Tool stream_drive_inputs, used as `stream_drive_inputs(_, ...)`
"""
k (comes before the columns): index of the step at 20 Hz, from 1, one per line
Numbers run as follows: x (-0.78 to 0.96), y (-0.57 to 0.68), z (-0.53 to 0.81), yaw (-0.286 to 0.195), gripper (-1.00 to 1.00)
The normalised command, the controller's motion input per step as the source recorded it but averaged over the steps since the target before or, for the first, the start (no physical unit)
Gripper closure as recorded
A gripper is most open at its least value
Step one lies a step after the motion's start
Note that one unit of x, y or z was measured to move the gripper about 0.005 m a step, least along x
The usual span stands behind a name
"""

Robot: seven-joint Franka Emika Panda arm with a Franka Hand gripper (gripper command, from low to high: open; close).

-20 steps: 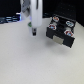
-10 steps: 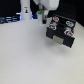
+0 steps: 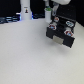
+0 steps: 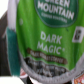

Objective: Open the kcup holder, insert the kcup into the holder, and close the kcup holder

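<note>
The kcup holder (image 3: 61,33) sits at the upper right of the exterior view on the white bench (image 3: 30,57), its drawer apparently pulled out with round slots showing. The arm hangs just above its far side, so the insertion step looks to be in hand. The wrist view is filled by the green-topped kcup (image 4: 44,37), evidently pinched in the hand (image 3: 49,11), with a finger showing at the left edge; next it needs lining up over an empty slot, lowering and letting go.
</note>
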Motion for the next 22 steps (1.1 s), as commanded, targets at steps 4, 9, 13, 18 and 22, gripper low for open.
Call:
stream_drive_inputs(4,0.25,0.67,0.13,0.020,1.00)
stream_drive_inputs(9,0.26,0.63,0.05,0.029,1.00)
stream_drive_inputs(13,0.17,0.63,0.05,0.026,1.00)
stream_drive_inputs(18,0.21,0.49,0.01,0.028,1.00)
stream_drive_inputs(22,0.16,0.48,0.01,0.033,1.00)
